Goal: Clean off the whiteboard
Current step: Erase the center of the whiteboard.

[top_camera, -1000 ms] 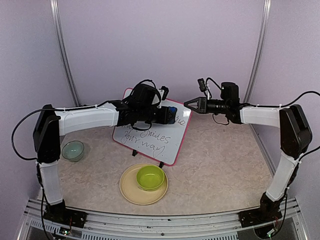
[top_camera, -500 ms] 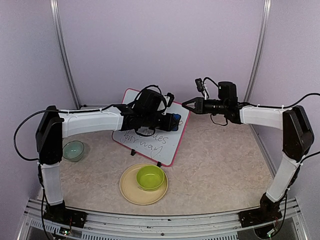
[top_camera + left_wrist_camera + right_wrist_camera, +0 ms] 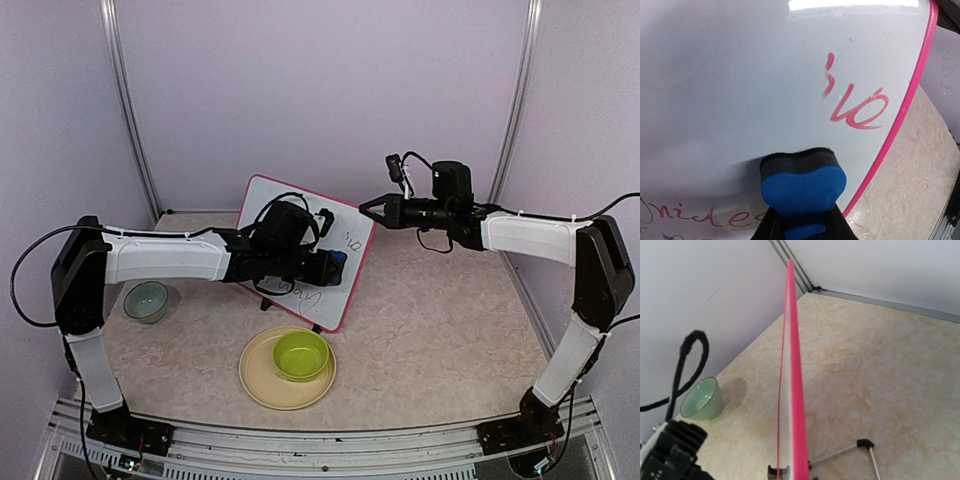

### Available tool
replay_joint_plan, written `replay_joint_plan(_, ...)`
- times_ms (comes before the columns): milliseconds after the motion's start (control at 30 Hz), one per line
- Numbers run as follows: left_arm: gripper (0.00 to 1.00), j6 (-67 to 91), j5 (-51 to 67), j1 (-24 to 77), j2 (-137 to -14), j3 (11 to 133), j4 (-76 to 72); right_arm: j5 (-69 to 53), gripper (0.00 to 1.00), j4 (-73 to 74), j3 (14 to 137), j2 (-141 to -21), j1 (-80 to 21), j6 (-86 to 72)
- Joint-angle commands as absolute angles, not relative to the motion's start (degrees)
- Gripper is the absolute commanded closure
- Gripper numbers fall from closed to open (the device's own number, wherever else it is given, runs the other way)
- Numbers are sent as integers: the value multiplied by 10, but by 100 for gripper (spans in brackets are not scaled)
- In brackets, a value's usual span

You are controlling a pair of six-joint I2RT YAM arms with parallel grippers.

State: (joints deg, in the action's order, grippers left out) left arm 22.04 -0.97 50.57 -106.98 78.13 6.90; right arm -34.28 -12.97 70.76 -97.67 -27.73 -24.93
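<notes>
The left gripper is in sight from above, and its wrist camera shows it clenched on a blue eraser, the black felt face pressed flat against the whiteboard. That pink-framed board stands propped at a tilt near the middle of the desk, toward the back wall. Strokes of handwriting sit just above and right of the eraser near the frame, and more lettering runs along the lower left; the broad upper surface is bare white. Reaching in from the other side, the right gripper is closed, its tip at the board's upper right corner; whether it pinches the frame cannot be told. Nearer the arms' bases, a lime-green bowl rests on a beige plate, and a pale green bowl sits well apart at the left.
</notes>
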Motion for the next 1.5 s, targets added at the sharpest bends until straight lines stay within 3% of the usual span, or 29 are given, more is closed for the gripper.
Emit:
replay_joint_plan(0, 94, 220, -38, 504, -1073, 808, 93, -339, 100, -163, 706, -945, -291, -239)
replay_joint_plan(200, 95, 178, -30, 495, -1123, 951, 139, -339, 100, -164, 700, -958, -298, -237)
replay_joint_plan(333, 94, 181, -17, 488, -1138, 973, 133, -336, 100, -163, 692, -954, -304, -233)
replay_joint_plan(833, 94, 235, -24, 502, -1045, 738, 62, -331, 100, -164, 690, -939, -305, -222)
replay_joint_plan(1267, 94, 199, -10, 503, -1115, 940, 116, -332, 100, -161, 689, -946, -305, -220)
replay_joint_plan(1467, 94, 205, -13, 512, -1128, 942, 123, -330, 100, -159, 691, -947, -305, -219)
